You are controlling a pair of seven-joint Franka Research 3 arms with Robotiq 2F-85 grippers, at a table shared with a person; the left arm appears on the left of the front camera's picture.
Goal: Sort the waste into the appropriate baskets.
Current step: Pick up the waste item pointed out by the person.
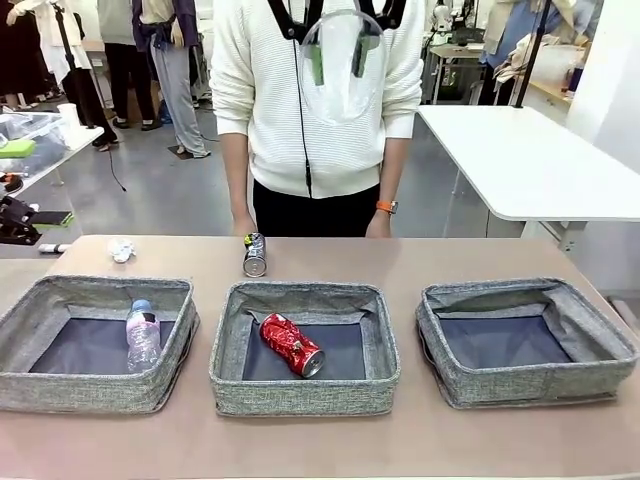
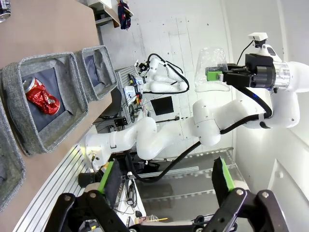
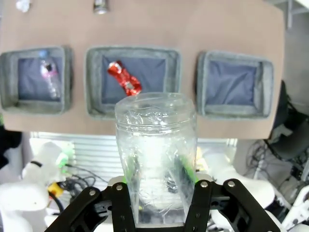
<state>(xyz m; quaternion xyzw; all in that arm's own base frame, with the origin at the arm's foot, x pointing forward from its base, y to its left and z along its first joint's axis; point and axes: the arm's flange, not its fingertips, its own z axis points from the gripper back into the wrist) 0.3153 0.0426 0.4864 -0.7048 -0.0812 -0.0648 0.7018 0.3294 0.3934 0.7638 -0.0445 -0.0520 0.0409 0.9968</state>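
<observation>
Right gripper (image 3: 160, 198) is clamped on a clear, crinkled cup, its mouth pointing away. Just past the mouth, the middle basket (image 3: 94, 82) holds the dented red can (image 3: 124, 77). The left basket (image 3: 9, 77) holds the blue-capped bottle (image 3: 49, 75). Farthest off lie the dark can (image 3: 100, 6) and the paper wad (image 3: 22, 5).

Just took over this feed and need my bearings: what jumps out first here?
The right gripper holds a clear plastic cup high above the table. Below, a dented red can lies in the middle basket and a blue-capped bottle in the left basket; a dark can lies on the table beyond them.
</observation>
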